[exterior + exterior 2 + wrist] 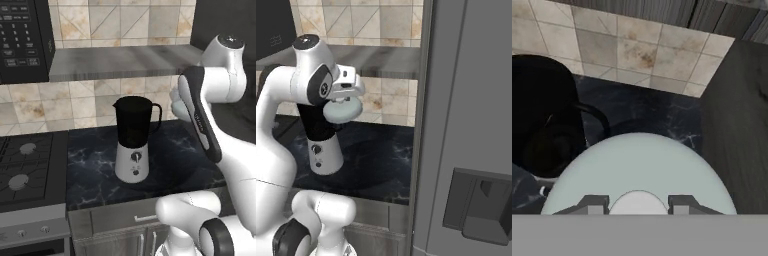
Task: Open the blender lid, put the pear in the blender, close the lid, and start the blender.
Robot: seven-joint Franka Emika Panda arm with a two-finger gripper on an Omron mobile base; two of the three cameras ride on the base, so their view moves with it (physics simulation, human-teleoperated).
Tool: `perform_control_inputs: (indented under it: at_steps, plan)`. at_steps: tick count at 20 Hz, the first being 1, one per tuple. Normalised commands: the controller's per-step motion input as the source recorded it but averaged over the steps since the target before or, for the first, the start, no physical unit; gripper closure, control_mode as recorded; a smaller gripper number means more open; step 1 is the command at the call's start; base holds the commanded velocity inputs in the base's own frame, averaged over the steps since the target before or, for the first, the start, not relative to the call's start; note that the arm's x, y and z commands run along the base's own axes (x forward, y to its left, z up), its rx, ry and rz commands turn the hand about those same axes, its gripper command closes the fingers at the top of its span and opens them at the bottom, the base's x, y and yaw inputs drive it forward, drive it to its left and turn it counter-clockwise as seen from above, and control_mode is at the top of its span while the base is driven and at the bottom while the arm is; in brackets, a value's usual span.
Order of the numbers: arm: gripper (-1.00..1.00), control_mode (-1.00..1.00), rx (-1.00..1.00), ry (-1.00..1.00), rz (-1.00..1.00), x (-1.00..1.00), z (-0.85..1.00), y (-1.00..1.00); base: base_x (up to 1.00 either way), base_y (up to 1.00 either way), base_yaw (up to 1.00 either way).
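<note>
Gripper pinched tight on the blender lid by its knob, holding it in the air at the blender's three o'clock, jar mouth uncovered. Bare dark counter below; fridge wall close at three o'clock.

I see a blender with a dark, glossy jar and smooth white-grey base. The lid looks smooth, matt pale blue plastic. The counter is polished dark marble; the wall tiles are mottled beige stone.
</note>
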Motion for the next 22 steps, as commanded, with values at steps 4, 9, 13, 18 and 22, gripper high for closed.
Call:
perform_control_inputs:
  at_steps: [4,9,13,18,22]
  plan:
    - [1.0,-1.0,0.0,-0.02,0.0,-0.23,0.3,0.47,0.0,0.0,0.0]
    - [1.0,-1.0,0.0,-0.04,0.0,-0.24,0.53,0.38,0.0,0.0,0.0]
    - [1.0,-1.0,0.0,-0.05,0.0,-0.22,0.61,0.34,0.0,0.0,0.0]
    - [1.0,-1.0,0.01,0.0,0.0,-0.02,0.16,0.44,0.0,0.0,0.0]
    - [1.0,-1.0,0.05,0.0,0.01,0.11,0.0,0.39,0.0,0.0,0.0]
